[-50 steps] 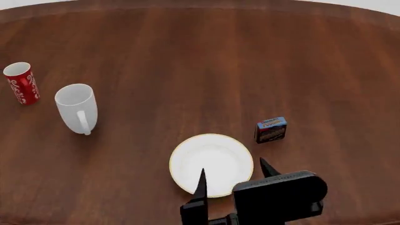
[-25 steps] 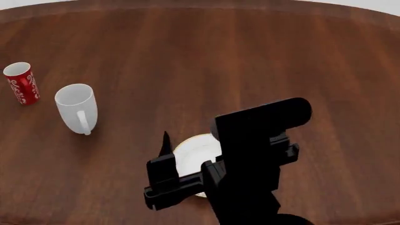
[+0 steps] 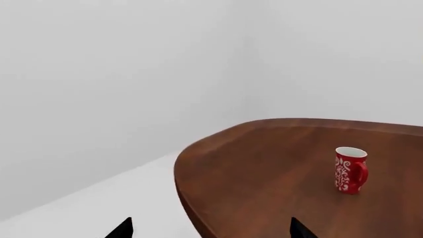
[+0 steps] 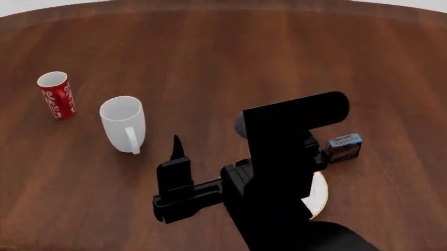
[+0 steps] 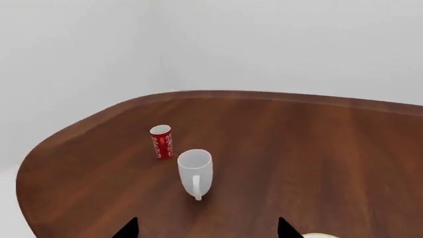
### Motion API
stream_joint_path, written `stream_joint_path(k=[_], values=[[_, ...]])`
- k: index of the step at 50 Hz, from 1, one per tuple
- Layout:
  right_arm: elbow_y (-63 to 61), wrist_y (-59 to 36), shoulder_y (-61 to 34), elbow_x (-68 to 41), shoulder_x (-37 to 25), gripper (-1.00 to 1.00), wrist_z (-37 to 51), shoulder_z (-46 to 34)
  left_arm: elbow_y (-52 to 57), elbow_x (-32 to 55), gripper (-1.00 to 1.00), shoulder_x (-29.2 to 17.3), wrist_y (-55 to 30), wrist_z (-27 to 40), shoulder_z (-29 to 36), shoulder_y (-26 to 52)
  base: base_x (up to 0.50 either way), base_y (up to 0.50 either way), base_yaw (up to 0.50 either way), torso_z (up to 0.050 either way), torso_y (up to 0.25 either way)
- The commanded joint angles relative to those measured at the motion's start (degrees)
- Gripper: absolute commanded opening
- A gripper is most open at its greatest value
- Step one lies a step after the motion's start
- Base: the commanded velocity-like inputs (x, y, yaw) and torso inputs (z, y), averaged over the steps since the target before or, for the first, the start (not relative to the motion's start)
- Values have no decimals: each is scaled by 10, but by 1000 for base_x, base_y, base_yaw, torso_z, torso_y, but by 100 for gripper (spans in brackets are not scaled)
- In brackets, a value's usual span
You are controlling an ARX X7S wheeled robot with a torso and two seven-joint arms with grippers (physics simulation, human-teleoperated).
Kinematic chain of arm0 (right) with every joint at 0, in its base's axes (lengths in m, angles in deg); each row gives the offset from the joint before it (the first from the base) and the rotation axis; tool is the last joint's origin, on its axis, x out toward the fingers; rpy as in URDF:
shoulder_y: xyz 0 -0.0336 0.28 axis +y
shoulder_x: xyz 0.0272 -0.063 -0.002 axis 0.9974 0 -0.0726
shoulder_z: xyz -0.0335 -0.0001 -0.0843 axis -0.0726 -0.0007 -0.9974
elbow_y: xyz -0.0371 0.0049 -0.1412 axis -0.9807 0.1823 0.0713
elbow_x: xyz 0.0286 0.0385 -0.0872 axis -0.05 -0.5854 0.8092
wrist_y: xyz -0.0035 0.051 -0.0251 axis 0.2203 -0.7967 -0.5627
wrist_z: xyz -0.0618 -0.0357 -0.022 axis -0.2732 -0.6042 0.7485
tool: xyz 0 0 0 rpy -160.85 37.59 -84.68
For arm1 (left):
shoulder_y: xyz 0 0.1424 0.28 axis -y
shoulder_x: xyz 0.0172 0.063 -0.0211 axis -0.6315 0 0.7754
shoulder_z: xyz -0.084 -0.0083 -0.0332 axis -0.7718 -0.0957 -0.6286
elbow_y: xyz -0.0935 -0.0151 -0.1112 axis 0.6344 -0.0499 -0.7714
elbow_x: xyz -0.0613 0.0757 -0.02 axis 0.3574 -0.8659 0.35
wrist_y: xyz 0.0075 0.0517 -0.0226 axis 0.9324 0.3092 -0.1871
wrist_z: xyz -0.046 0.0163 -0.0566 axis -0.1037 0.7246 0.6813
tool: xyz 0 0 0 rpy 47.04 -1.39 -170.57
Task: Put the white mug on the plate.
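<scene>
The white mug [image 4: 124, 124] stands upright on the brown table, its handle toward me; the right wrist view also shows the white mug [image 5: 195, 171] ahead. My right arm covers most of the plate [image 4: 319, 194], leaving only a sliver of its rim at the arm's right. My right gripper [image 5: 207, 229] is open and empty, raised above the table, well short of the mug and to its right. One of its fingertips [image 4: 176, 144] shows in the head view. My left gripper [image 3: 211, 230] is open and empty, at the table's left edge.
A red mug [image 4: 56, 95] with white swirls stands left of the white mug, and the left wrist view shows the red mug [image 3: 350, 169] too. A small blue box [image 4: 344, 147] lies right of my arm. The table's rounded edge [image 3: 188, 198] drops to a pale floor.
My right arm has risen from the near edge and swung left over the plate. The head view has shifted, so the mugs now sit further right in it.
</scene>
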Motion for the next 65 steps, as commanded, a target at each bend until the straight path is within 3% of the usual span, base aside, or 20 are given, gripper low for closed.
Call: stream_joint_path(k=[1,26,45,65], values=[[3,10,3,-34,-7,100,14,14,0,-1,100,-1,-1,4,8,0,176,199,0,0,0],[9,43,15,-74,-27,100,22,0,-38,1,100,-5,41,2,15,-1,299,78,0,0,0],[29,72,27,-85,-39,100,22,-11,-19,5,100,-14,35,-6,35,-6,346,349,0,0,0],[48,84,35,-98,-44,100,30,-16,-22,-5,100,-18,36,2,51,-3,332,48,0,0,1]])
